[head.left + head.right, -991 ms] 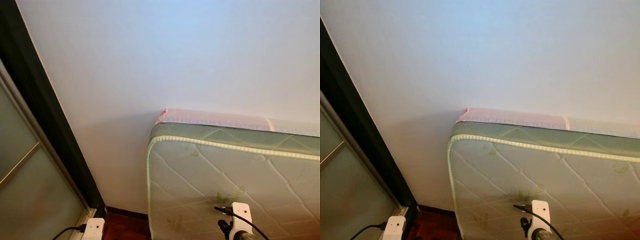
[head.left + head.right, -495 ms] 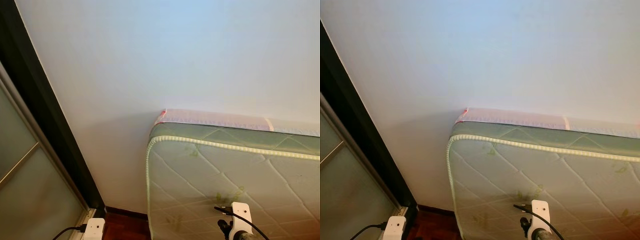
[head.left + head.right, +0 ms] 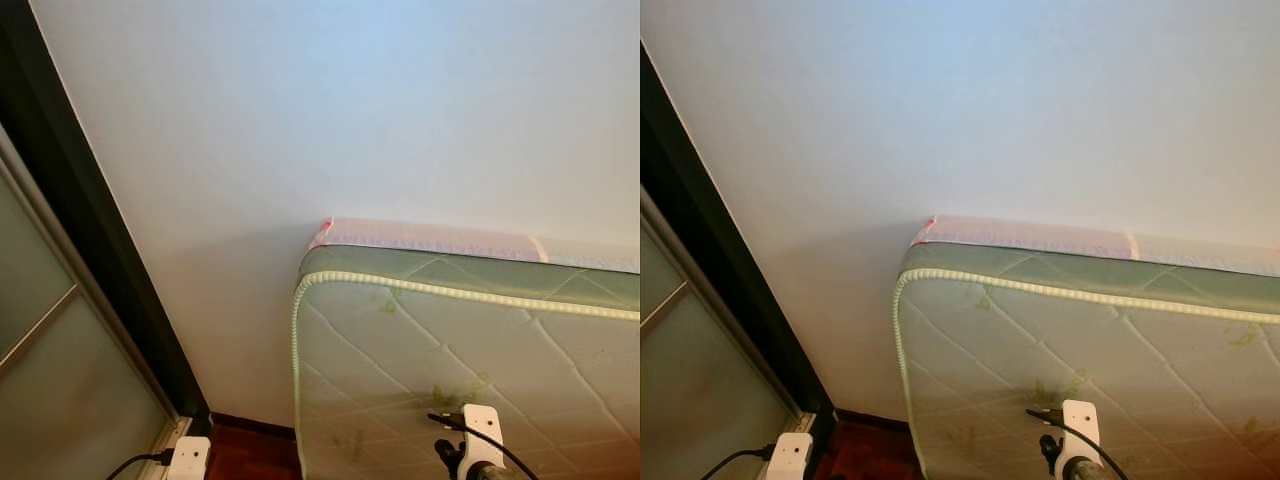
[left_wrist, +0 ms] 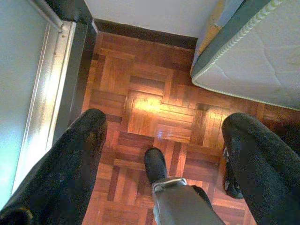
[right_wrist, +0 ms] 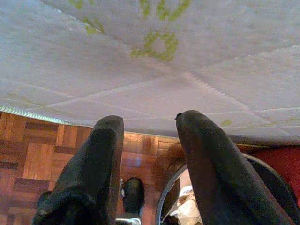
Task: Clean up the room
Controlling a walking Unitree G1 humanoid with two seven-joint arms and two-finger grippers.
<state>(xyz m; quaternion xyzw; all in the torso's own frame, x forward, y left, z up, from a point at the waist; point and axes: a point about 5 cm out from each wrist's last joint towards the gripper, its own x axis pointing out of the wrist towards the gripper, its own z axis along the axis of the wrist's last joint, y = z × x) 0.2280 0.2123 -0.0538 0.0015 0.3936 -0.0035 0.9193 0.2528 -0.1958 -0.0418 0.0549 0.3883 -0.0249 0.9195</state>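
A quilted, pale green mattress [image 3: 470, 360] with a beaded edge leans on its side against the white wall [image 3: 350, 110]. My left gripper [image 4: 166, 122] hangs open over the parquet floor [image 4: 150, 108], nothing between its fingers; the mattress corner [image 4: 262, 51] lies beyond it. My right gripper [image 5: 150, 121] is open with an empty gap, pointing at the mattress face [image 5: 140, 70] close ahead. The white wrist mounts, each with a black cable, show low in the left eye view: the left one [image 3: 187, 455] and the right one [image 3: 482, 428].
A dark-framed sliding door with frosted glass [image 3: 60, 330] stands on the left. A dark baseboard [image 4: 145, 35] runs along the wall. My foot [image 4: 155, 164] stands on the floor. Under the right gripper are a round bin rim [image 5: 262, 164], crumpled paper [image 5: 187, 206] and something red [image 5: 281, 159].
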